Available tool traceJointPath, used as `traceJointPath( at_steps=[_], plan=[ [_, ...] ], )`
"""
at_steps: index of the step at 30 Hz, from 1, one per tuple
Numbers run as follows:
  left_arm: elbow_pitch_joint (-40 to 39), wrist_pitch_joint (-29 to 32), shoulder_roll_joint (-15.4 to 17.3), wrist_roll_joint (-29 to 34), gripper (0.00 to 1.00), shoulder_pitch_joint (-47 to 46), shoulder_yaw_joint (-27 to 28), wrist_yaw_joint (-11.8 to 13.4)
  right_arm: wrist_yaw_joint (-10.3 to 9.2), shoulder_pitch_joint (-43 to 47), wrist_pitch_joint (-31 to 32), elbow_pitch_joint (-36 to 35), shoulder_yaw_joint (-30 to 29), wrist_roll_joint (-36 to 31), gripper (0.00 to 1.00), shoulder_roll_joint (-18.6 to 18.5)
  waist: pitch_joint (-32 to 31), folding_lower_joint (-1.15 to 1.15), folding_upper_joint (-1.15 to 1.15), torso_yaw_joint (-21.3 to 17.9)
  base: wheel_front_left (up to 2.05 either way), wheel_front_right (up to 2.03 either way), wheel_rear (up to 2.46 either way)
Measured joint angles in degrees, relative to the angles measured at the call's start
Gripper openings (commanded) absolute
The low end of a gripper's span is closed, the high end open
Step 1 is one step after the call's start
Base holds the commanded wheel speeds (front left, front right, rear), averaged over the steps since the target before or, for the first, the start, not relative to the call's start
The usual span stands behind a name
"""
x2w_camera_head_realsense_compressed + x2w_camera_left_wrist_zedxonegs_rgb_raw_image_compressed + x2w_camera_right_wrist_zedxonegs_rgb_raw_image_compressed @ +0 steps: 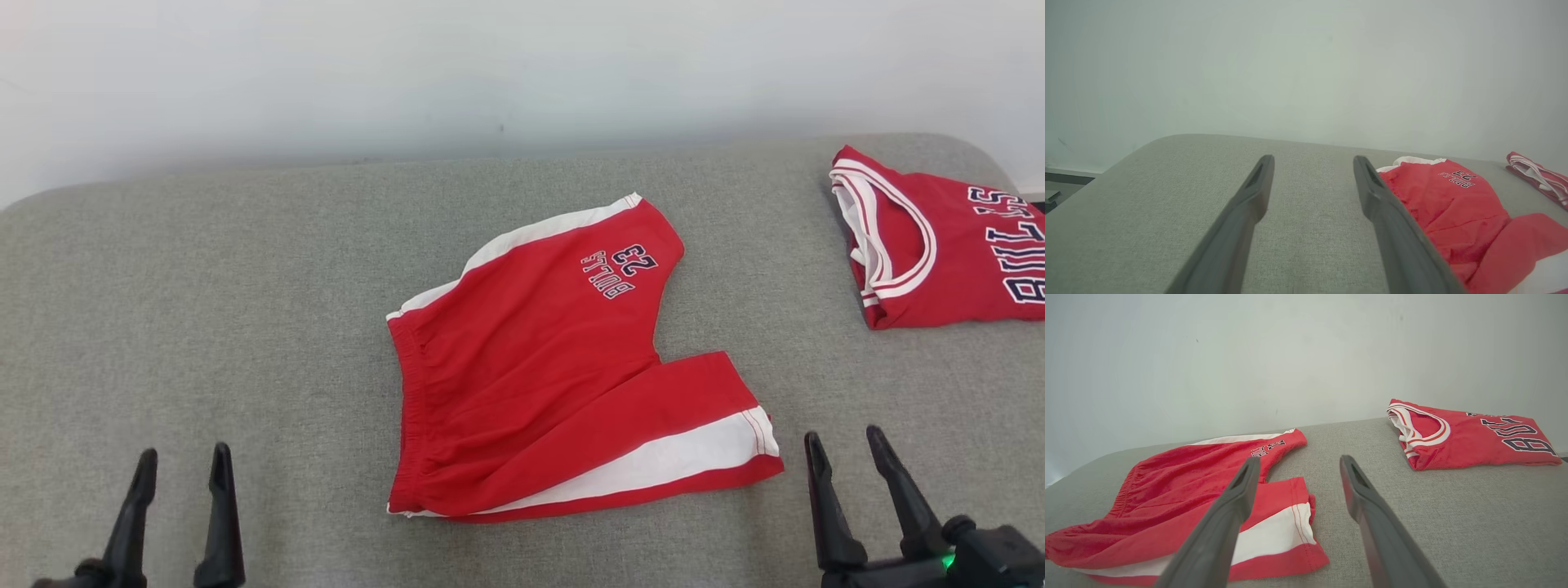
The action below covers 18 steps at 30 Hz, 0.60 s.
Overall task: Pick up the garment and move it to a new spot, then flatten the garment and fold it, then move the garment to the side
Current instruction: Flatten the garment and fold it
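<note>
The garment (539, 367) is a pair of red shorts with white side stripes and "BULLS 23" print, spread in the middle of the grey cushioned surface (245, 286), waistband to the left. It also lies at the right in the left wrist view (1453, 208) and at the left in the right wrist view (1200, 490). My left gripper (181, 461) stands open at the lower left, well left of the shorts, holding nothing; its fingers (1257, 183) hover over bare fabric. My right gripper (845, 441) is open at the lower right, just beyond the shorts' near leg hem, empty.
A folded red "BULLS" jersey (939, 245) lies at the far right edge of the surface, also in the right wrist view (1470, 437). A pale wall (490, 73) runs behind. Bare grey surface stretches left of the shorts.
</note>
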Motion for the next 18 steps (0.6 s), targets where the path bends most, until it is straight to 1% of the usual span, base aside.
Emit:
traceJointPath(
  at_steps=[5, 8, 13, 15, 18],
  plan=[
    [0.80, 0.00, -1.09, 2.00, 1.00, 1.39, 0.37, -0.48, 0.00, 1.62, -0.25, 0.42, -0.71, -2.41, 1.00, 0.77, -0.33, 0.01, 0.00, 0.26, 0.00, 0.00, 0.00],
    [1.12, 0.01, -1.40, 2.76, 1.00, 1.44, 0.44, -0.56, 0.00, 1.74, -0.31, 0.37, -1.11, -2.75, 1.00, 1.42, -0.49, 0.01, 0.00, 0.40, 0.00, 0.00, 0.00],
    [1.45, 0.00, -1.66, 3.79, 1.00, 1.50, 0.13, -0.90, 0.00, 1.81, -0.33, 0.12, -1.23, -3.09, 1.00, 1.40, -0.89, 0.01, 0.00, 0.61, 0.00, 0.00, 0.00],
    [1.79, 0.00, -1.12, 3.77, 1.00, 1.50, -1.26, -0.90, 0.00, 1.81, -0.33, 0.78, -0.98, -3.14, 1.00, 1.04, -1.07, 0.01, 0.00, 0.70, 0.00, 0.00, 0.00],
    [2.90, 0.00, 0.91, 3.47, 1.00, 1.53, -5.20, -0.91, 0.00, 1.64, -0.31, 3.03, -0.24, -2.97, 1.00, 0.02, -1.11, 0.00, 0.00, 0.81, 0.00, 0.00, 0.00]
  ],
)
